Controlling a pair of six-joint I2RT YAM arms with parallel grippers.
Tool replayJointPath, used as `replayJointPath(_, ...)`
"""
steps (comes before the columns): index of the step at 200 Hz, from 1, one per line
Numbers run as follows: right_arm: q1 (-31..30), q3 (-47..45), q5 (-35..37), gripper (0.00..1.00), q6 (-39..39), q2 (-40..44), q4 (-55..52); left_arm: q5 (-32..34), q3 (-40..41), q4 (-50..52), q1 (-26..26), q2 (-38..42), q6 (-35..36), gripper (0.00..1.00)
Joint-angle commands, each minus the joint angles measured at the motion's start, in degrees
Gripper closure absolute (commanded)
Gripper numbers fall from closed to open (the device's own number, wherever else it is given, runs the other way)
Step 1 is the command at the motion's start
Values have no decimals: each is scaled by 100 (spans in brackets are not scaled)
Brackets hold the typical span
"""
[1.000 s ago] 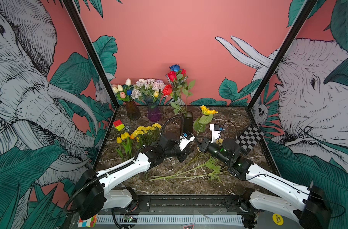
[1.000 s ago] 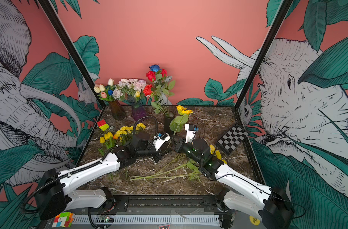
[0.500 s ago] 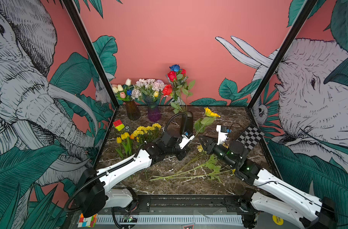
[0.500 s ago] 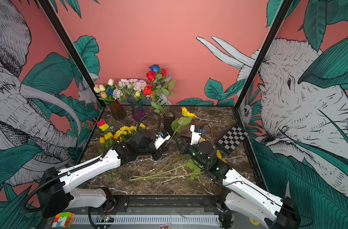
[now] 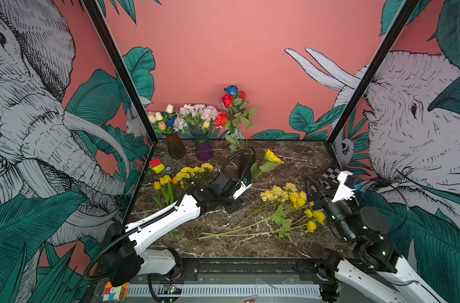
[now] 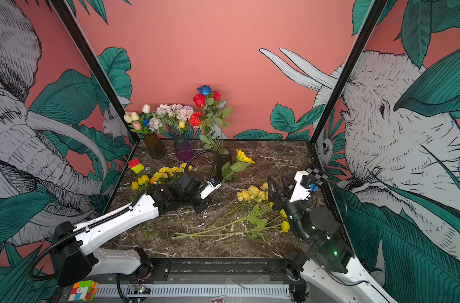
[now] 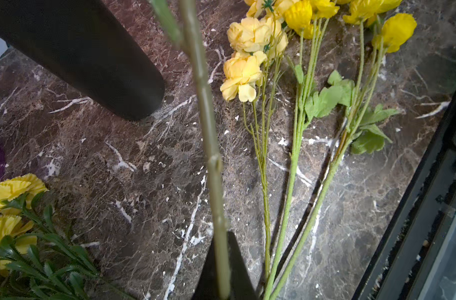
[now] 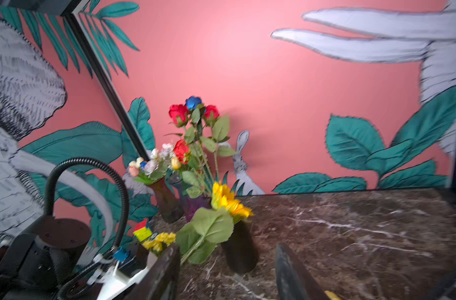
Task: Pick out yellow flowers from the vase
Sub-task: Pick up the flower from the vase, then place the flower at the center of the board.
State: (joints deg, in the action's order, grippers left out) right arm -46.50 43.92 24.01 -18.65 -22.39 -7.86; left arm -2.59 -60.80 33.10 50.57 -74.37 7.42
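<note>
Yellow flowers lie loose on bench | left pincer clamped on sunflower stem beside black vase | right pincer jaws apart, holding nothing, near the loose flowers

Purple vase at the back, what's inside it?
Pale lilac-white blooms and one yellow tulip stick out of the top of the purple vase. The dark glass hides their stems and anything else down inside.
</note>
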Motion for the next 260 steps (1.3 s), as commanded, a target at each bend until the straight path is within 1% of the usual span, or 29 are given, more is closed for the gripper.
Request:
replayJointPath(1,-30,131,959,43,646,345,-345,-97,-187,213,84,-179,246,100)
replayJointPath(39,-26,264,1401,41,907,679,-540,-153,-422,397,459,-780,461,100)
replayJointPath(62,-30,225,1527,40,870,677,-630,-436,-497,345,639,-1085,531,100)
replayJointPath(96,-30,-4,1459,39,579,560,-575,-565,-698,333,973,-1677,710,100)
replayJointPath(132,-26,-225,1260,38,279,280,-439,-687,-819,192,1160,-2158,796,100)
replayJointPath(177,-26,-326,1053,36,99,-97,-357,-680,-917,116,1210,-2624,921,100)
replayJointPath(208,-26,-340,1026,36,67,-222,-324,-507,-907,79,1210,-2809,1016,98)
replayJointPath(236,-26,-327,1018,35,81,-267,-317,-441,-917,61,1209,-2882,991,93)
replayJointPath(260,-25,-340,1016,35,71,-277,-309,-354,-840,-21,1210,-2800,982,81)
